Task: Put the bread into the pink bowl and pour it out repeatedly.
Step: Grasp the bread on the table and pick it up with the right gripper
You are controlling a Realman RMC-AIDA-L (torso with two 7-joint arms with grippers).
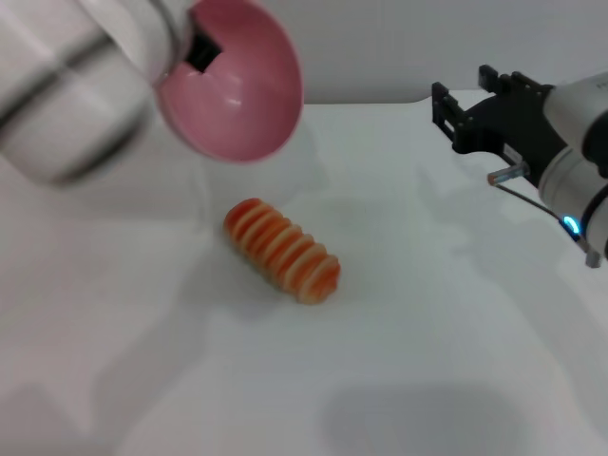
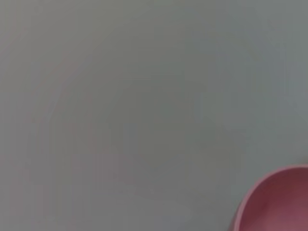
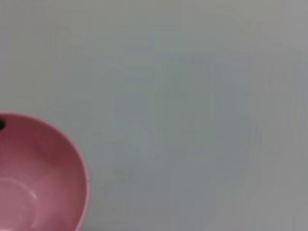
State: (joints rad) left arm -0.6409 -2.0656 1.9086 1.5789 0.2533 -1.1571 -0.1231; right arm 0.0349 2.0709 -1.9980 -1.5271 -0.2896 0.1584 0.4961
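Bench (image 1: pixel 456 380) is bare white in the lower part of the head frame, nothing on it there. Just left of centre lies the bread (image 1: pixel 282 250), ridged striped side up, lying diagonally, upper-left end to lower-right end, flat on the bench and touching nothing. It's out of the bowl, so judging by that the pour step looks done & next cycle would need it loaded again.

Upper left of the head frame: left hand (image 1: pixel 195 49) holds the pink bowl (image 1: pixel 242 85) by its rim, a dark finger visible over the edge w/ the pad inside, so it's clamped on the bowl. Bowl is raised off the bench, mouth facing up toward the camera. Inside is empty: smooth pink, nothing in it. Both wrist views catch only a part of it, also empty (bottom-right corner of the left wrist view (image 2: pixel 279 202), lower-left of the right wrist view (image 3: pixel 38 178)), rest is plain grey surface.

Upper right of the head frame, farther back: right hand (image 1: pixel 472 110), black fingers apart, holding nothing, hanging above the bench well apart from bread and bowl. Prob. waiting to fetch the bread.
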